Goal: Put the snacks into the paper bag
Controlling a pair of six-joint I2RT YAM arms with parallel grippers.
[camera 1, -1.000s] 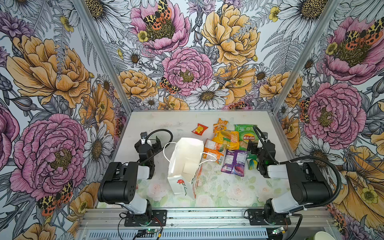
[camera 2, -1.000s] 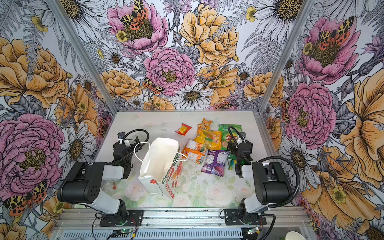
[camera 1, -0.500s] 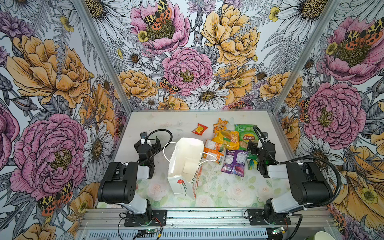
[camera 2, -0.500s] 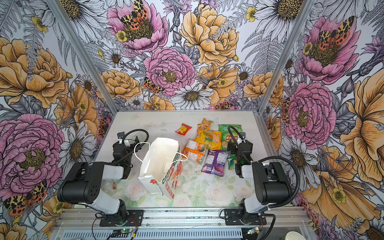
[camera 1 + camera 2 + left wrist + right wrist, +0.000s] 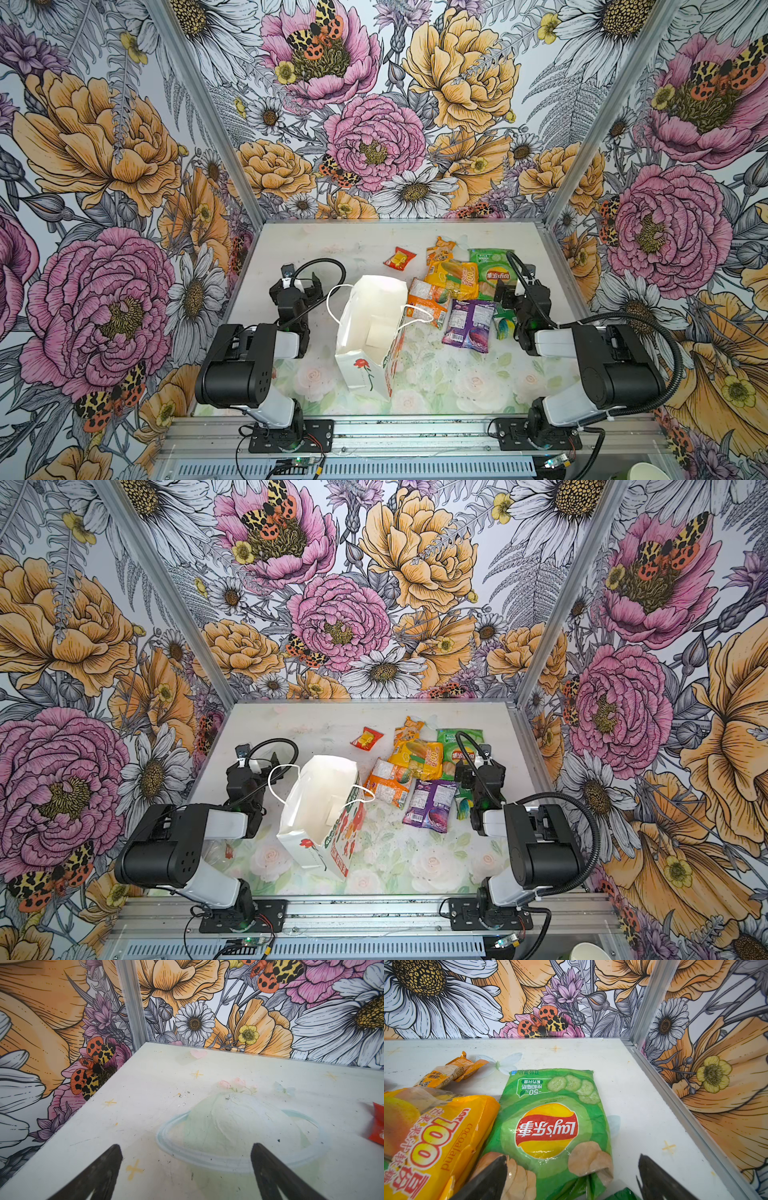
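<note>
Right wrist view: your right gripper point(image 5: 571, 1159), spread and empty, hovers over the green Lay's packet point(image 5: 550, 1126), beyond the snack pile point(image 5: 453, 286) from the paper bag point(image 5: 374, 299). Your left gripper point(image 5: 186, 1146), also spread, sits beside the bag, bracing nothing. A packet clipping its rim could topple it. It looks empty, though that's unclear.

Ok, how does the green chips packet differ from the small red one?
The green chips packet is far larger than the small red packet. It touches the yellow-orange packet by the open right gripper; the red one lies alone. Both lie flat outside the paper bag.
</note>
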